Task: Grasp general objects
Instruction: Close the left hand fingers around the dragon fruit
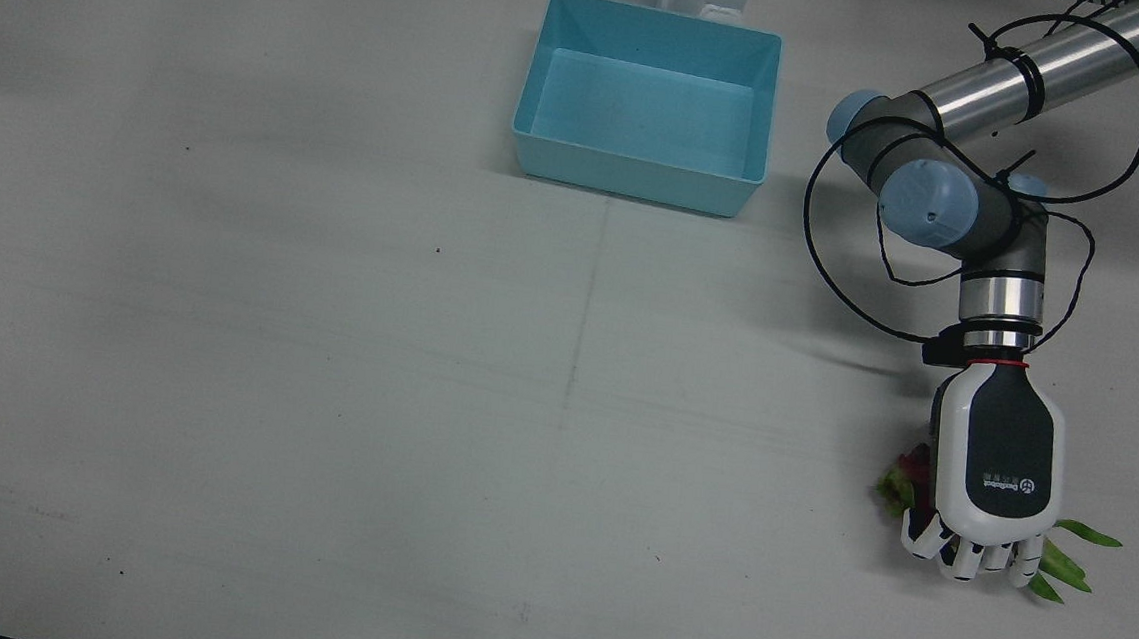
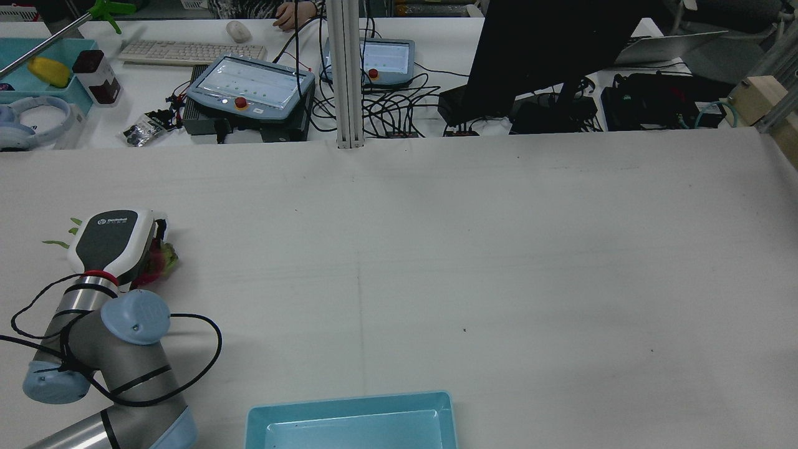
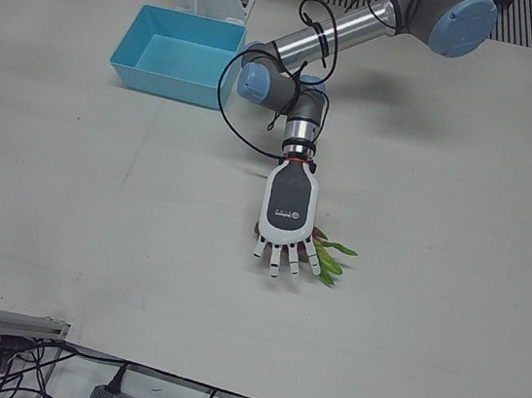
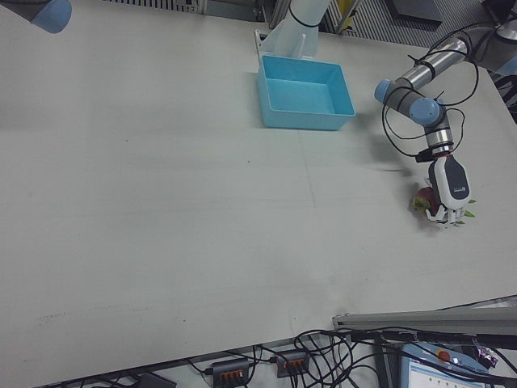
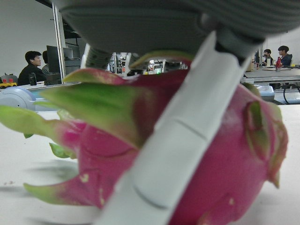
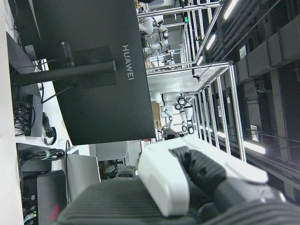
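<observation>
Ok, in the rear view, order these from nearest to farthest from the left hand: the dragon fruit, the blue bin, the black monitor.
1. The dragon fruit: right under the left hand, near the picture's left edge.
2. The blue bin: bottom centre, on the robot's side of the table.
3. The black monitor: top right, beyond the table's far edge.

L arm reaches in from 1 o'clock of the front view, elbow bent, wrist pointing toward 6. L hand [image 1: 995, 470] sits palm-down low over the table, at abt 4 o'clock of that view. Fingers [image 1: 964, 558] curled downward, spread a little; one white finger [image 5: 178, 140] lies across the front of the dragon fruit [image 5: 154, 154]. R hand [image 6: 187, 183] shows only in its own cam, partly; pose can't be told.
</observation>
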Available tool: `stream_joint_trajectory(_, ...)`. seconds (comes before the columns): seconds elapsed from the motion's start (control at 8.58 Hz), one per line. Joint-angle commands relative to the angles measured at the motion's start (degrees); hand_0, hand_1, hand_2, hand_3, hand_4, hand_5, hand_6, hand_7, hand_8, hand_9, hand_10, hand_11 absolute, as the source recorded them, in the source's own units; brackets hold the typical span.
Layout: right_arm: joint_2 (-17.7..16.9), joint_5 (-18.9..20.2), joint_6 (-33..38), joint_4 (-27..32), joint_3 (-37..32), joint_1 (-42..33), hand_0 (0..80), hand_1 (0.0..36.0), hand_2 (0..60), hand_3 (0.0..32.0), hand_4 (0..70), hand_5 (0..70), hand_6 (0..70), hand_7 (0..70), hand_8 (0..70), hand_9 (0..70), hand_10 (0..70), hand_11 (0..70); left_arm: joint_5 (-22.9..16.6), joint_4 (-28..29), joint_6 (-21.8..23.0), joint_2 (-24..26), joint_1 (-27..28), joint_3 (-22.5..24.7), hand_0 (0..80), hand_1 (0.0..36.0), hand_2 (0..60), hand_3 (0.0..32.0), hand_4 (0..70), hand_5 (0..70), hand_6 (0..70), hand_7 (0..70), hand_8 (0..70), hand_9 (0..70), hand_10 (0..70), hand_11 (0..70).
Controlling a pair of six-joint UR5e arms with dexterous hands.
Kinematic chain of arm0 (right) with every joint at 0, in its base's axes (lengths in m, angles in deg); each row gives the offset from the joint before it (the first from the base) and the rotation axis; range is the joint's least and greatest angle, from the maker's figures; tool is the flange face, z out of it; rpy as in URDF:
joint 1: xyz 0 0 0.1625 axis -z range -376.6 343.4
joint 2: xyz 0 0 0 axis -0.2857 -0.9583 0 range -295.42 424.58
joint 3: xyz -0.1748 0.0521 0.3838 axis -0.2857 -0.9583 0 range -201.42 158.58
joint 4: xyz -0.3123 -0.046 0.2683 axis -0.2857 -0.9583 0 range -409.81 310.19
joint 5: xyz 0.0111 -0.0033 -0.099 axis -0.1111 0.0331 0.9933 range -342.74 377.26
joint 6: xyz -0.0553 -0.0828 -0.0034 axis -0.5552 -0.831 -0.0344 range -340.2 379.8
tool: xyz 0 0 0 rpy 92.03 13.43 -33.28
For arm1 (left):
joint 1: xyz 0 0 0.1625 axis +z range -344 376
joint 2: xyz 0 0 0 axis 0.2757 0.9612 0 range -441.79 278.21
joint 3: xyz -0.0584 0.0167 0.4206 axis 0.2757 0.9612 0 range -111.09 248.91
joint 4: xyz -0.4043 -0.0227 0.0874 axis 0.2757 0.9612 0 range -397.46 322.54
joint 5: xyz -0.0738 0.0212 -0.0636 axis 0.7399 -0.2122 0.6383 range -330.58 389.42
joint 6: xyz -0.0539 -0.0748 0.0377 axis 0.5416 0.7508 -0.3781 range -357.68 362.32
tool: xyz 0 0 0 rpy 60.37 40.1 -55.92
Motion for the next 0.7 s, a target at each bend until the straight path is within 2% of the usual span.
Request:
stream_joint_trajectory(0.0, 0.00, 0.00, 0.00, -0.01, 0.00, 0.00, 0.0, 0.0, 0.0, 0.0, 0.0, 0.0, 0.0, 0.0, 0.0, 0.0, 0.0, 0.0, -0.06, 0.14, -0.06, -0.01, -0.08, -0.02, 70.2, 23.9, 25.6, 0.0, 58.0, 70.0, 45.1, 63.9, 43.5, 42.9, 11.9, 18.2)
stream_joint_trajectory(0.12, 0.00, 0.00, 0.00, -0.01, 0.00, 0.00, 0.0, 0.0, 0.0, 0.0, 0.0, 0.0, 0.0, 0.0, 0.0, 0.0, 0.0, 0.0, -0.06, 0.23, -0.06, -0.01, 0.00, -0.11, 74.2, 24.3, 24.7, 0.0, 57.6, 70.0, 47.8, 65.8, 43.3, 42.3, 20.2, 30.3)
stream_joint_trajectory(0.23, 0.00, 0.00, 0.00, -0.01, 0.00, 0.00, 0.0, 0.0, 0.0, 0.0, 0.0, 0.0, 0.0, 0.0, 0.0, 0.0, 0.0, 0.0, -0.06, 0.32, -0.06, -0.01, 0.00, -0.02, 73.2, 23.0, 25.1, 0.0, 60.2, 70.0, 54.9, 70.0, 48.8, 49.8, 28.3, 41.7)
stream_joint_trajectory(0.35, 0.00, 0.00, 0.00, -0.01, 0.00, 0.00, 0.0, 0.0, 0.0, 0.0, 0.0, 0.0, 0.0, 0.0, 0.0, 0.0, 0.0, 0.0, -0.06, 0.40, -0.06, -0.01, -0.08, 0.07, 74.9, 22.8, 25.4, 0.0, 61.3, 70.0, 58.9, 70.0, 52.6, 55.4, 32.7, 47.3)
stream_joint_trajectory(0.47, 0.00, 0.00, 0.00, -0.01, 0.00, 0.00, 0.0, 0.0, 0.0, 0.0, 0.0, 0.0, 0.0, 0.0, 0.0, 0.0, 0.0, 0.0, -0.67, 0.75, 0.03, -0.01, -0.17, 0.59, 79.5, 24.0, 27.8, 0.0, 63.0, 70.0, 64.7, 70.0, 57.9, 63.1, 39.9, 56.7)
stream_joint_trajectory(0.58, 0.00, 0.00, 0.00, -0.01, 0.00, 0.00, 0.0, 0.0, 0.0, 0.0, 0.0, 0.0, 0.0, 0.0, 0.0, 0.0, 0.0, 0.0, -2.94, 1.19, -0.06, 0.08, -0.78, 2.34, 80.0, 28.4, 32.3, 0.0, 63.3, 70.0, 70.0, 70.0, 63.4, 70.0, 49.0, 70.0)
